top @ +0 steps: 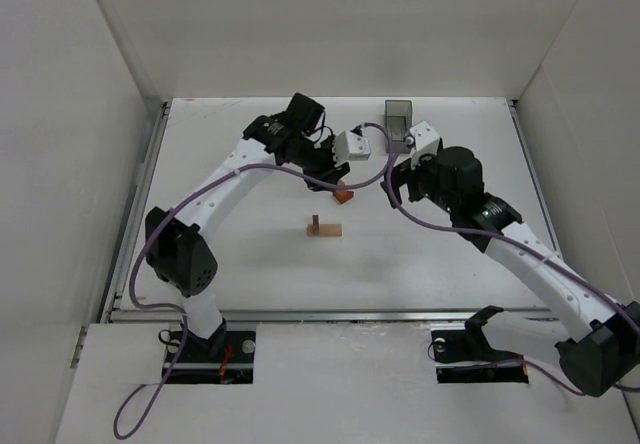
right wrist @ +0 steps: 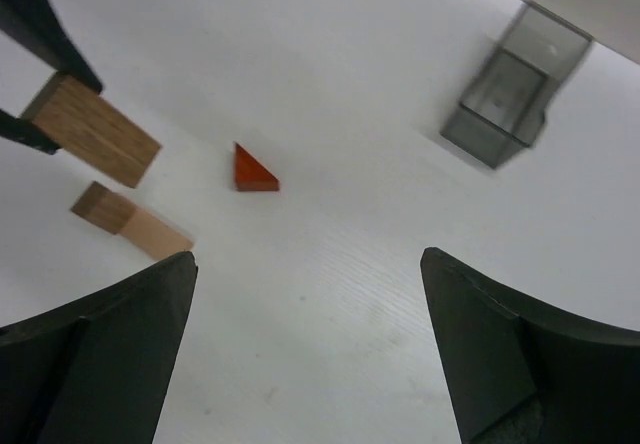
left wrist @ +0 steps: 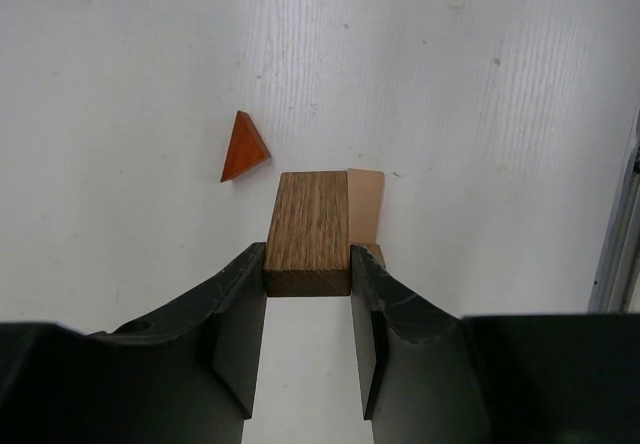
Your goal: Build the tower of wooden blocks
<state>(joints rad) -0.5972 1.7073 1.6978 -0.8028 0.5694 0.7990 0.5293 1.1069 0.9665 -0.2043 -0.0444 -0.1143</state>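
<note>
Clamping a grainy brown block (left wrist: pixel 312 219), the left gripper (left wrist: pixel 308 269) has the orange triangular piece (left wrist: pixel 243 147) ahead-left of it and a pale tan block (left wrist: pixel 366 199) just beside one finger, while the right gripper (right wrist: pixel 308 262) gapes wide.

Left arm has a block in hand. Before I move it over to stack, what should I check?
1. Grip: left pincer shut on the dark brown rectangular wooden block, both fingers against its sides: ok.
2. Other arm: right pincer open and empty: ok.
3. Roof piece: orange triangular wooden block lies free on the white table, apart from the others: ok.
4. Base: pale tan wooden base block is on the table: ok.
5. Held block lined up over the base: cannot tell.
6. Translucent grey plastic bin well away from the blocks: ok.
</note>
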